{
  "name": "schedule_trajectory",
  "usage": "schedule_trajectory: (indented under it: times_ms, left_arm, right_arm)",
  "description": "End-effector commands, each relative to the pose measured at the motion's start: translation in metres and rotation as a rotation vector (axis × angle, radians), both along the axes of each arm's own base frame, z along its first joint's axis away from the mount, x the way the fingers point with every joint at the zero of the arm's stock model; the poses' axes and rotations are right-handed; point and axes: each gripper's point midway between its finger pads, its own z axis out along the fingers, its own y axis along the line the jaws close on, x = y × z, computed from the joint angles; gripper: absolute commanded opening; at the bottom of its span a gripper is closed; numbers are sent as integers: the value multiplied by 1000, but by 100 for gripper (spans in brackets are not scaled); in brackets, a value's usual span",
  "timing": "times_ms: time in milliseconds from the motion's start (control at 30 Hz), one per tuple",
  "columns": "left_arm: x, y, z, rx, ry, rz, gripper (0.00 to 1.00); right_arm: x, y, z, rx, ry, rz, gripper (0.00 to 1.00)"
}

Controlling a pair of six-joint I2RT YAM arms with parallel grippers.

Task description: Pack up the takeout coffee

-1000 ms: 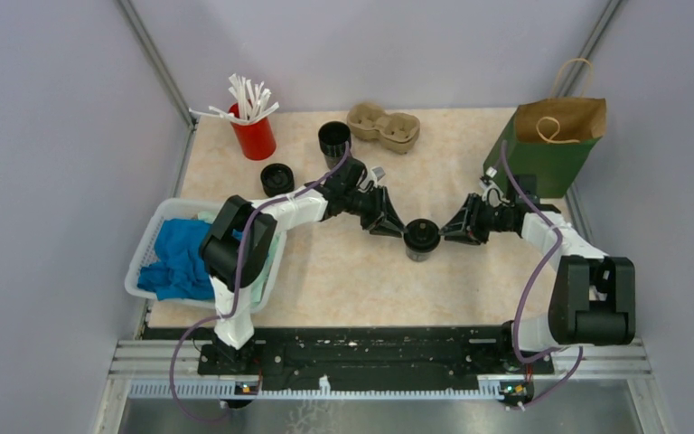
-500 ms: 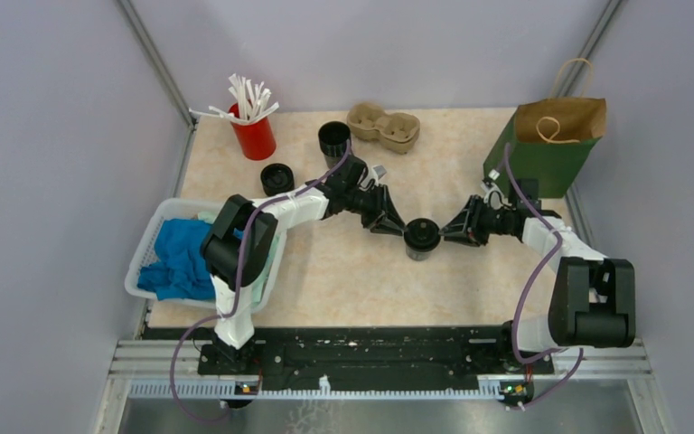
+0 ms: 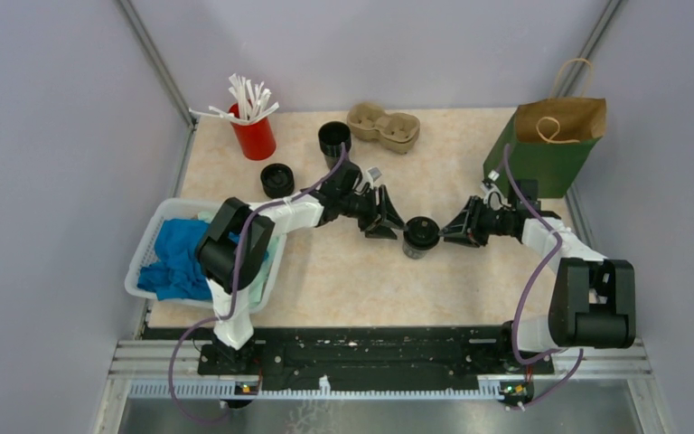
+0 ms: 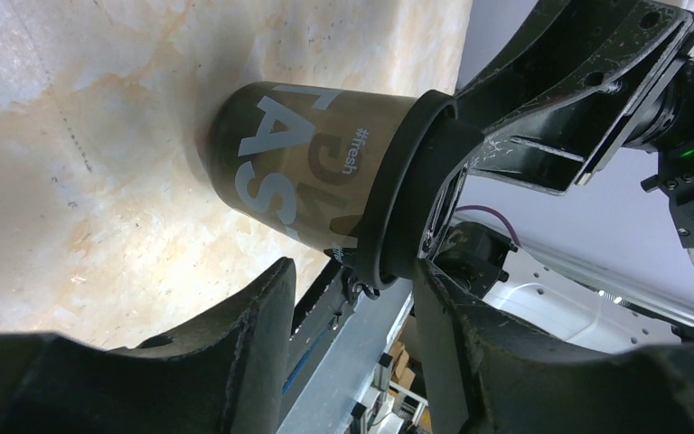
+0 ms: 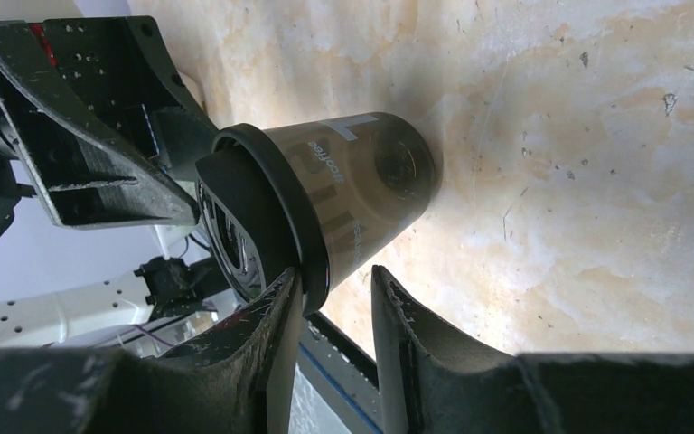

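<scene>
- Right gripper (image 5: 334,276): its jaws are seen slightly parted, over and under the lid rim of the small black tapered disposable cup (image 3: 420,235); a clamp cannot be told.
- Left gripper (image 4: 352,271): its jaws are parted, just clear of the cup's opposite side.
- The cup is stood upright, long axis vertical, lid up, left of the green-and-brown paper bag (image 3: 542,158), on its near side; the right arm is judged closer.

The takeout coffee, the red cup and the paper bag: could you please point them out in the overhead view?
takeout coffee (image 3: 420,233): overhead view, on its black lid.
red cup (image 3: 255,138): overhead view, on its side wall.
paper bag (image 3: 583,113): overhead view, on its brown face.
</scene>
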Motion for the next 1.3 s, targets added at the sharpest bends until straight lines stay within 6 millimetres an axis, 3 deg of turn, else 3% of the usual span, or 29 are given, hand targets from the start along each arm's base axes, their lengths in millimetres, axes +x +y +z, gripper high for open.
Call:
schedule_trajectory:
  times_ms: [0, 167, 333, 633, 767, 1033, 1267]
  left_arm:
    - [5, -3, 34, -98, -95, -1, 60]
    - [8, 1, 36, -95, -107, 23, 65]
    - [10, 5, 28, -77, -86, 48, 46]
    - [14, -1, 20, -70, -70, 30, 48]
    - [16, -4, 15, -53, -64, 24, 44]
    - [15, -4, -7, 16, -39, 10, 35]
    - [3, 24, -54, 226, 4, 10, 30]
  right_arm:
    - [0, 0, 2, -10, -31, 15, 34]
    - [2, 2, 8, 0, -46, 23, 34]
    - [3, 2, 9, 4, -49, 24, 35]
    - [2, 3, 8, 7, -51, 25, 35]
    - [2, 3, 8, 7, -49, 26, 35]
    - [1, 8, 2, -26, -45, 37, 35]
    - [-13, 14, -24, -24, 4, -21, 33]
